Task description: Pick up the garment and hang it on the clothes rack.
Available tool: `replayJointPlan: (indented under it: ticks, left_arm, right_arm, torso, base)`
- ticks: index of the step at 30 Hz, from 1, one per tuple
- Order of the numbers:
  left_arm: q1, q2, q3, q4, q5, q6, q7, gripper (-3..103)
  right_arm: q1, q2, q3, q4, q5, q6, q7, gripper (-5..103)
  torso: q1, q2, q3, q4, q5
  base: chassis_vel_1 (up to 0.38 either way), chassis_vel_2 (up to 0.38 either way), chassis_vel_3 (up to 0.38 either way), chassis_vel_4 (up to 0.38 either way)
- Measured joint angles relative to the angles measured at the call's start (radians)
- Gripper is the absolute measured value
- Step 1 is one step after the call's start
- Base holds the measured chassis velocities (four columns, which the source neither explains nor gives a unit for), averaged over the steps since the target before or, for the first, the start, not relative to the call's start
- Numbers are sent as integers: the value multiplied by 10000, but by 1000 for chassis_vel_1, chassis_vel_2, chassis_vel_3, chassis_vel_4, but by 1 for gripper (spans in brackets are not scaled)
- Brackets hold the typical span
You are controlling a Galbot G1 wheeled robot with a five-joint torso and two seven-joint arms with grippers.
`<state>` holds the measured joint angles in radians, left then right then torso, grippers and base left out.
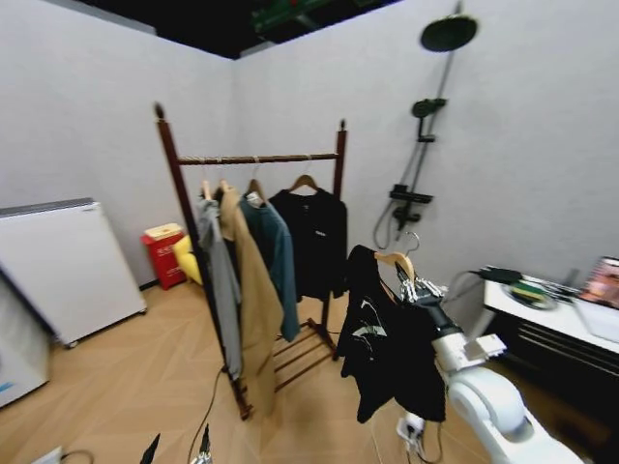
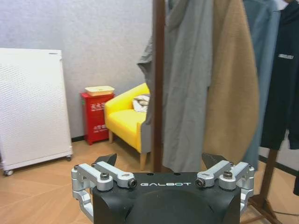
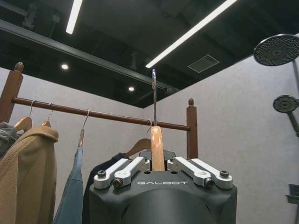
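**Robot holding a black garment on its hanger beside the clothes rack**

Nearest the head camera, the robot's white right arm reached up and forward from the lower right, and its right gripper (image 1: 414, 288) was closed on the neck of a light wooden hanger (image 1: 395, 259). From that hanger hung the garment (image 1: 385, 333), black and limp, drooping below the gripper and off the floor. In the right wrist view the fingers (image 3: 122, 171) pinched the hanger's wooden neck (image 3: 157, 148) from both sides, and its metal hook (image 3: 154, 95) stood upright above them, not on any rod.

The clothes rack (image 1: 256, 159), dark red-brown with knobbed posts, stood just beyond the held garment and to its left. On its rod hung a grey garment (image 1: 219, 280), a long tan coat (image 1: 253, 300), a blue jacket (image 1: 276, 266) and another black top (image 1: 314, 242) nearest the right post. The held garment was close to that post but apart from the rack.

The left gripper (image 2: 164, 176) sat low near the foot of the rack, its jaws spread wide and holding nothing, facing the rack's left post (image 2: 158, 84). Behind the rack were a yellow chair (image 2: 125, 119) and a red cabinet (image 2: 97, 116); a black shower pole (image 1: 426, 126) was on the wall to the rack's right.
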<state>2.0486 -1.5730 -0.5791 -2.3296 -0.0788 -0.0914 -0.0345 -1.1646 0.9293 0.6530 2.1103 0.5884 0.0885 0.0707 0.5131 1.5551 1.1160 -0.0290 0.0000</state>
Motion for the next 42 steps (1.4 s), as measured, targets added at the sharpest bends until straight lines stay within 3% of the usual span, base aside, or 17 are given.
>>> replayJointPlan:
  ticks: [11,20,36,42]
  left_arm:
    - [0,0,0,0,0,1,0,100]
    - [-2,0,1,-1,0,0,1,100]
    - [-1,-1,0,0,0,0,1,100]
    - [-1,0,1,0,-1,1,2,100]
  right_arm:
    - [1240,-277,-97,-301,1345,-1034,-244,10]
    - [3124,-490,-984,-499,3090,-2546,-920,10]
    - [6162,-182,-2950,-1914,3093,-3249,-1206,10]
    - [8259,90,-4267,-3298,2905,-3506,-1103,10]
  torso:
    - [1,0,1,-6,-3]
    - [17,-7,5,3,-2]
    - [-9,4,-3,-4,-1]
    - [6,-2,2,2,-2]
  base:
    - [-141,198,200,-130]
    - [-232,242,235,-240]
    - [-8,3,-1,-14]
    - [0,0,0,0]
